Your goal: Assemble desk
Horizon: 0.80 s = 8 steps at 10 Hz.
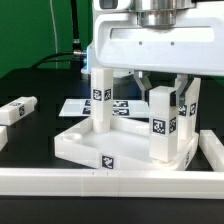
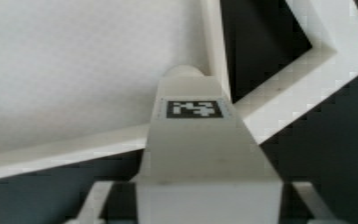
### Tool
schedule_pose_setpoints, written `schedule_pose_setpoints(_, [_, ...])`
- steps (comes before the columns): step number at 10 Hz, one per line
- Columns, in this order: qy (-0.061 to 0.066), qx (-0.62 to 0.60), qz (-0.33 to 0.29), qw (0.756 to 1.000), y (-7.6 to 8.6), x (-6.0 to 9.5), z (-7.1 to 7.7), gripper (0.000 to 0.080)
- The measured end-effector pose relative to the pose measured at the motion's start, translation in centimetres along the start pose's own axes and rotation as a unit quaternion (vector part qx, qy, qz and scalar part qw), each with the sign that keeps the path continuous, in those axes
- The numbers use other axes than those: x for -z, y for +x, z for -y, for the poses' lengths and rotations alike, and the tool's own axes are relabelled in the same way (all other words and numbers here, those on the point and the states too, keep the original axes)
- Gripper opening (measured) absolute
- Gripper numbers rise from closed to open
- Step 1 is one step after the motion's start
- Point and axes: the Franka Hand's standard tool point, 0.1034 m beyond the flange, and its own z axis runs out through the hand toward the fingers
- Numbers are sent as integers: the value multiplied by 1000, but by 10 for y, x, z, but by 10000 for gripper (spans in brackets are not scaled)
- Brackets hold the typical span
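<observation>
The white desk slab (image 1: 100,150) lies flat with its rim up. Three square tagged legs stand in its corner sockets: one at the back on the exterior view's left (image 1: 100,98), one at the front right (image 1: 163,125), and one behind that (image 1: 187,105). A fourth leg (image 1: 17,110) lies loose on the table at the far left. My gripper (image 1: 160,88) hangs over the front right leg. In the wrist view the gripper (image 2: 202,205) straddles this leg (image 2: 197,140), and its fingers are closed on the leg. The slab (image 2: 69,70) lies beyond.
A long white border rail (image 1: 110,182) runs along the front, and another (image 1: 211,150) along the exterior view's right, also visible in the wrist view (image 2: 309,60). The marker board (image 1: 72,106) lies behind the slab. A black cable runs at the back left.
</observation>
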Motion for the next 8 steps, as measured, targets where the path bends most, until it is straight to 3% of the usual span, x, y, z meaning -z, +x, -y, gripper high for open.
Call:
schedule_pose_setpoints(4, [-1, -16, 0, 1000, -4, 0, 3, 290])
schedule_pose_setpoints(6, [-1, 13, 0, 1000, -7, -1, 5, 574])
schedule_pose_setpoints(7, [-2, 59, 0, 998, -10, -1, 8, 634])
schedule_pose_setpoints(8, [-2, 118, 0, 993, -12, -1, 9, 634])
